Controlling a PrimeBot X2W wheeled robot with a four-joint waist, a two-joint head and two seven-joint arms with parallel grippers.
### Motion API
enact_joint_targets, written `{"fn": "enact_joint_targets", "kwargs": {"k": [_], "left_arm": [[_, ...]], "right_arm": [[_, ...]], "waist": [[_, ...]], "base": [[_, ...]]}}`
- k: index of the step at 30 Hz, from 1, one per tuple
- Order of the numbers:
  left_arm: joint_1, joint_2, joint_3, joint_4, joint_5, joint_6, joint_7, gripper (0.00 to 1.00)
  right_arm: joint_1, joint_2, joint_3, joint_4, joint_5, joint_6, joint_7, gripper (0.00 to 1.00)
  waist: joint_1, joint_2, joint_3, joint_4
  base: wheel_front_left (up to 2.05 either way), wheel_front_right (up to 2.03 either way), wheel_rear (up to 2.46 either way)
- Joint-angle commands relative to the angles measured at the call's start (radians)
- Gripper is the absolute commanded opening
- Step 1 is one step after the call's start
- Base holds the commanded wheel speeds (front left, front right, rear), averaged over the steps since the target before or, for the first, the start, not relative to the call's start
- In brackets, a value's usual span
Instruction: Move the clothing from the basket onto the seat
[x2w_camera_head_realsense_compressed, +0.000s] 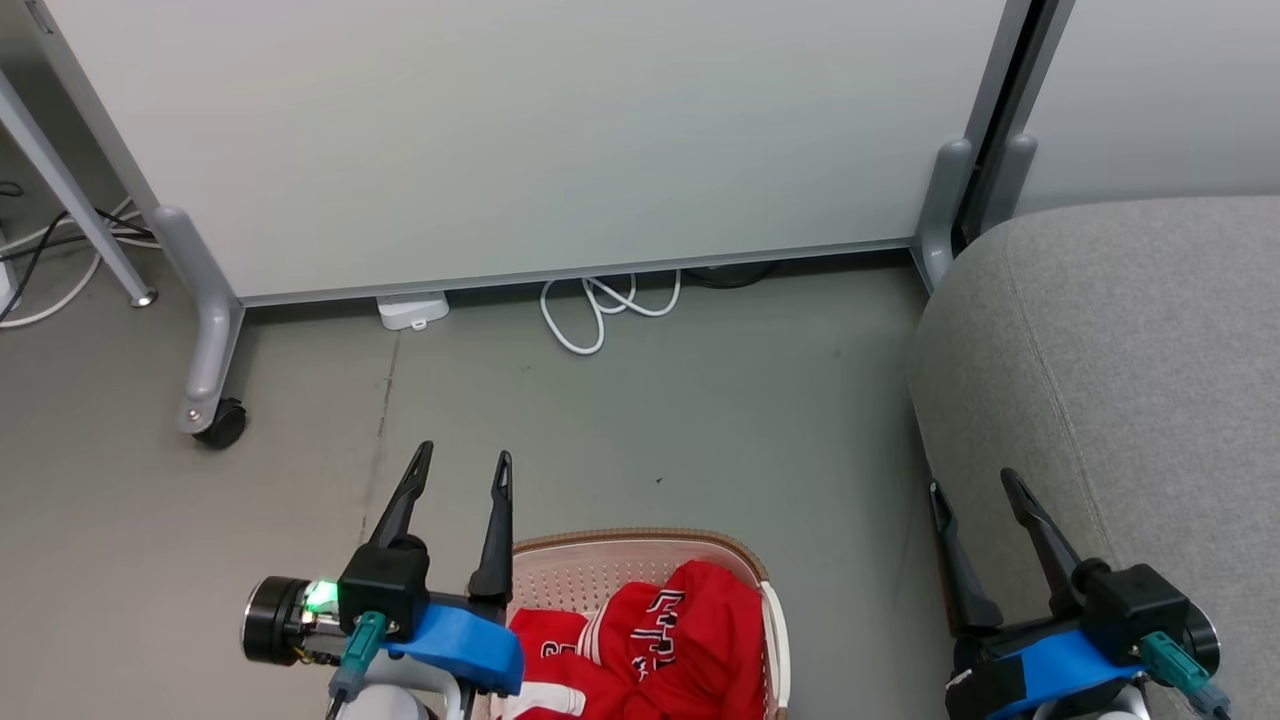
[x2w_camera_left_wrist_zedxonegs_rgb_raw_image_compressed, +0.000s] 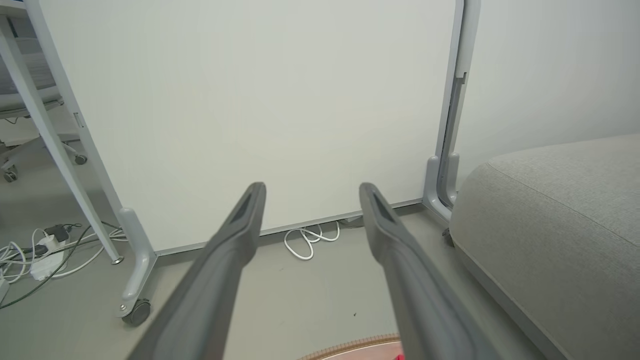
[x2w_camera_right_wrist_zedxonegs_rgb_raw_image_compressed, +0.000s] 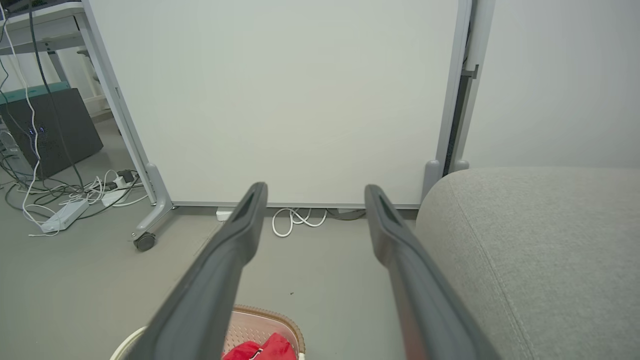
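Clothing (x2w_camera_head_realsense_compressed: 660, 640): red garments with white trim, one lettered, heaped inside the basket (x2w_camera_head_realsense_compressed: 590, 575), which is set on the floor (x2w_camera_head_realsense_compressed: 700, 420) left of the seat (x2w_camera_head_realsense_compressed: 1130, 380).
Left gripper (x2w_camera_head_realsense_compressed: 465, 452): held by the basket's left rim, fingers spread, nothing gripped.
Right gripper (x2w_camera_head_realsense_compressed: 972, 481): held at the seat's left edge, fingers spread, nothing gripped.
White cable (x2w_camera_head_realsense_compressed: 600, 310): coiled at the foot of the partition panel (x2w_camera_head_realsense_compressed: 520, 140), well beyond the basket.

- Clothing (x2w_camera_head_realsense_compressed: 690, 630): thin red jersey cloth, soft, creased.
- Basket (x2w_camera_head_realsense_compressed: 590, 575): perforated pink plastic; brown woven-look rim.
- Seat (x2w_camera_head_realsense_compressed: 1120, 380): grey woven fabric, matt, coarse.
- Floor (x2w_camera_head_realsense_compressed: 700, 420): smooth, matt grey.
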Motion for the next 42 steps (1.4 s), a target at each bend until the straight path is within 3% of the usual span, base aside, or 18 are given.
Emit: {"fn": "enact_joint_targets", "kwargs": {"k": [1, 9, 19, 31, 42], "left_arm": [[-0.022, 0.005, 0.002, 0.009, 0.008, -0.011, -0.004, 1.00], [-0.133, 0.029, -0.026, 0.116, 0.043, -0.070, -0.003, 1.00], [-0.316, 0.066, -0.141, 0.357, 0.091, -0.119, -0.003, 1.00], [-0.499, 0.089, -0.337, 0.727, 0.161, -0.129, -0.002, 1.00], [-0.616, 0.096, -0.553, 0.924, 0.147, -0.127, 0.074, 1.00]], "right_arm": [[-0.003, -0.005, -0.002, -0.005, -0.009, 0.002, -0.004, 1.00], [-0.046, -0.005, -0.003, -0.027, -0.027, 0.002, -0.004, 1.00], [-0.153, -0.005, 0.002, -0.061, -0.048, 0.002, -0.003, 1.00], [-0.254, -0.021, 0.021, -0.093, -0.035, 0.002, -0.003, 1.00], [-0.326, -0.033, 0.036, -0.118, -0.028, 0.002, -0.003, 1.00]], "waist": [[0.0000, 0.0000, 0.008, -0.006], [0.0000, 0.0000, 0.088, -0.034], [0.0000, 0.0000, 0.260, -0.098], [0.0000, 0.0000, 0.432, -0.148], [0.0000, 0.0000, 0.555, -0.168]], "base": [[0.00, 0.00, 0.00], [0.00, 0.00, 0.00], [0.00, 0.00, 0.00], [0.00, 0.00, 0.00], [0.00, 0.00, 0.00]]}}
